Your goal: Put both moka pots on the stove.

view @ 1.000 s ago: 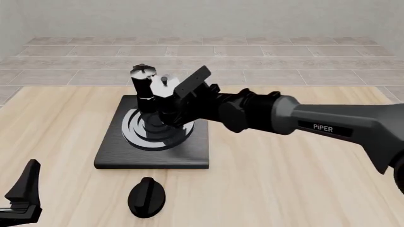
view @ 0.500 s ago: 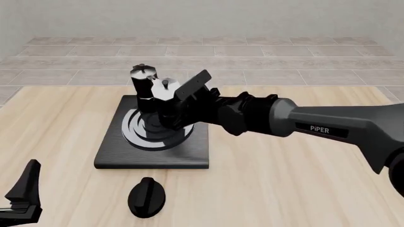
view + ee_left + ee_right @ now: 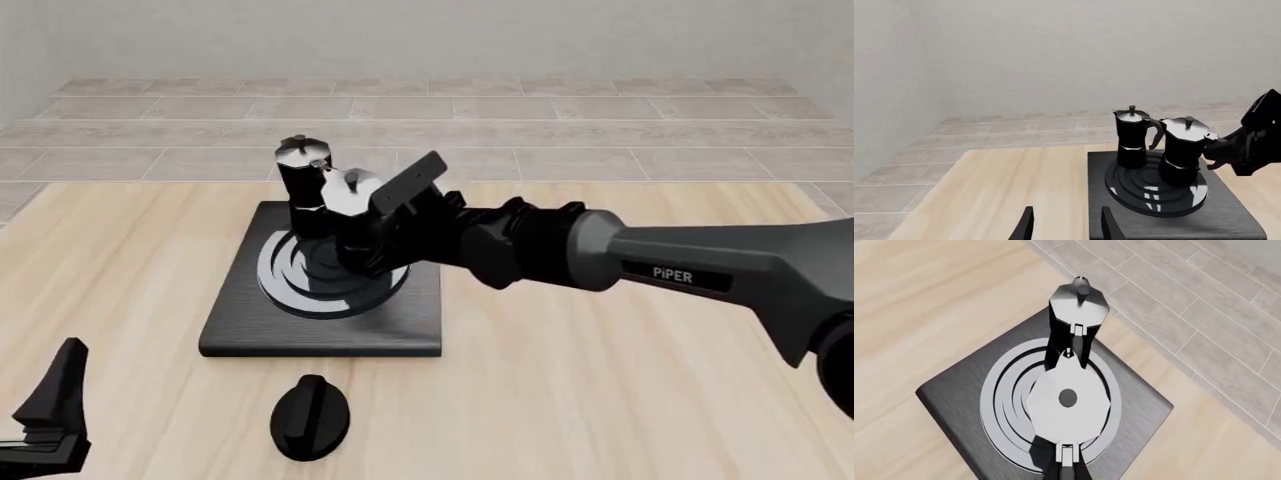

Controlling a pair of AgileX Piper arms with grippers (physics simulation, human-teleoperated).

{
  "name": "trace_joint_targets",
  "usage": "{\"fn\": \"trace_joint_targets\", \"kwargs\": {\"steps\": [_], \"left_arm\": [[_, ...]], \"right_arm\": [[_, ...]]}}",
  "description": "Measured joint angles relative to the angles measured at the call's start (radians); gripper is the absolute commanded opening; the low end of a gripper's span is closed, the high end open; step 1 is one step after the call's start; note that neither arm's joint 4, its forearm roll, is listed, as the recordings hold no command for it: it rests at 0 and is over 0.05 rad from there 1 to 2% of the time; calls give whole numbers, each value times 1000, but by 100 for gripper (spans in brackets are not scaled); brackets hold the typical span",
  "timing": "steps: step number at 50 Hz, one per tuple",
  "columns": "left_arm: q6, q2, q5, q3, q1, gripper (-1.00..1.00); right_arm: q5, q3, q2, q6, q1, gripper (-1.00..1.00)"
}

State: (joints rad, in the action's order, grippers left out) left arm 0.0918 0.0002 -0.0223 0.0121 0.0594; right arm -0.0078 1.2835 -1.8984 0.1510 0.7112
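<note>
Both coffee pots [image 3: 304, 185] [image 3: 352, 215] stand on the stove [image 3: 400, 320], the right claw [image 3: 387, 235] seemingly pinching the nearer pot's handle.

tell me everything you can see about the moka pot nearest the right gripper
The nearer moka pot is small, with a faceted black base, a shiny silvery top and a dark lid knob. It stands upright on the ring burner of the stove, close beside the other moka pot; contact between them is unclear. Its black handle points toward the right gripper, which is at it; whether the jaws are shut on it is unclear.
</note>
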Motion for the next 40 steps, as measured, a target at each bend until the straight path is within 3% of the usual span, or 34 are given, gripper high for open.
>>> {"fn": "trace_joint_targets", "kwargs": {"steps": [14, 15, 40], "left_arm": [[1, 0, -2, -2, -1, 100], [1, 0, -2, -2, -1, 100], [3, 0, -4, -3, -1, 100]], "right_arm": [[-5, -4, -14, -12, 1, -100], [-6, -4, -14, -12, 1, 100], [-12, -3, -18, -17, 3, 100]]}}
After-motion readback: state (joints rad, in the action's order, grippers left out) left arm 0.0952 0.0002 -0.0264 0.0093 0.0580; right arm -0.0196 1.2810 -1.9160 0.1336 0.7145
